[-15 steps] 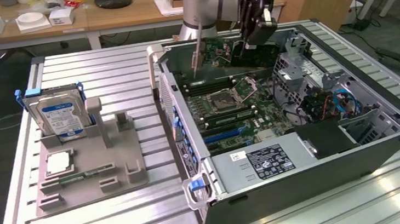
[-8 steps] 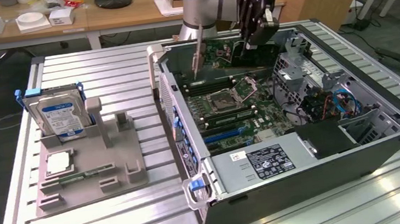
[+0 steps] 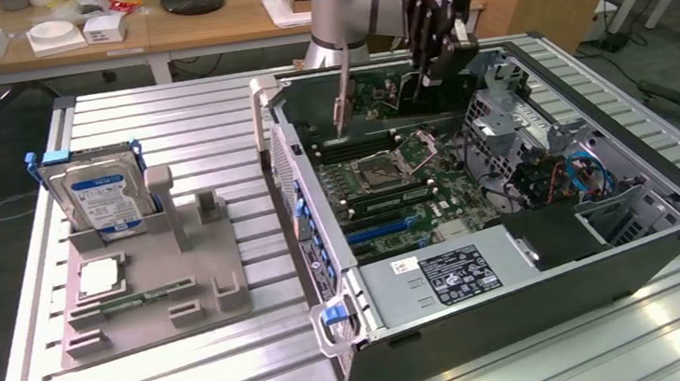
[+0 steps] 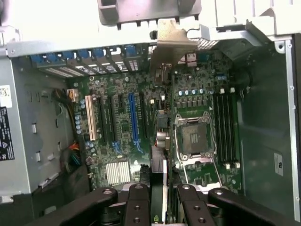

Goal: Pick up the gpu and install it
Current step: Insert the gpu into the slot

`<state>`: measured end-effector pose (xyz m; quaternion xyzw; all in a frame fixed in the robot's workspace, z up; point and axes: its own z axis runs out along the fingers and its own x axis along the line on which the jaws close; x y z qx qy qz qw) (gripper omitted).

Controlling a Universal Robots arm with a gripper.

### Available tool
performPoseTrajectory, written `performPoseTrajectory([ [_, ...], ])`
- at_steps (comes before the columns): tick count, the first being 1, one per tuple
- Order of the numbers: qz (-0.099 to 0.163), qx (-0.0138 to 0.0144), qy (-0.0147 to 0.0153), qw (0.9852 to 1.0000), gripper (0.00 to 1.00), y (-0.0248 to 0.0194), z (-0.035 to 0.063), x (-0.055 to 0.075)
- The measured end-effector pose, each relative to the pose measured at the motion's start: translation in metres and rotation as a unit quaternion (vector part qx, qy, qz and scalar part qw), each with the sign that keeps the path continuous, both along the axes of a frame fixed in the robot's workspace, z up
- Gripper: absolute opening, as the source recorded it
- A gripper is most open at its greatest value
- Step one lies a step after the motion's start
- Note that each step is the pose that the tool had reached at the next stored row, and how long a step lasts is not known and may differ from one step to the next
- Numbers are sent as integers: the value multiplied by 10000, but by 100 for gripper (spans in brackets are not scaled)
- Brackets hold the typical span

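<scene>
Alt text: A robot arm reaches into an open computer case (image 3: 645,245) lying on its side on a ribbed metal desk (image 3: 159,124). The pincer (image 3: 434,55) is clamped on the gpu (image 3: 342,106), one finger on each flat face, gripping the end farthest from the bracket. The card is carried edge-down, probably so that its connector edge faces the motherboard (image 3: 441,195) below. In the exterior view it hangs over the far end of the case, above the board and apparently not seated in any slot.

In the wrist view, the pincer (image 4: 162,202) looks straight down the thin gpu (image 4: 159,174). The card's silver bracket (image 4: 170,47) points toward the case's rear wall, where the slot openings are. The card runs parallel to the expansion slots, beside the long blue slot (image 4: 133,117) and near the processor socket (image 4: 194,136). That suggests it is being lined up with a slot.

The case also holds memory slots (image 4: 225,127), a labelled power supply (image 3: 449,278) and a metal cage with red and blue cables (image 3: 563,178).

On the exterior view's left, a grey parts holder (image 3: 201,297) keeps components apart in shaped recesses. A blue-labelled hard drive (image 3: 104,194) stands upright in it, a square chip (image 3: 98,275) lies flat, and a narrow memory stick (image 3: 144,296) sits in a groove.
</scene>
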<state>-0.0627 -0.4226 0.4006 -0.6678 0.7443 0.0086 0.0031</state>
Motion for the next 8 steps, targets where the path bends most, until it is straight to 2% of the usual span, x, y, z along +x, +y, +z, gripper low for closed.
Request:
performPoseTrajectory([
  [2, 168, 0, -2, 9999, 26, 0, -22, 0],
  [8, 450, 2, -9, 9990, 26, -1, -88, 1],
])
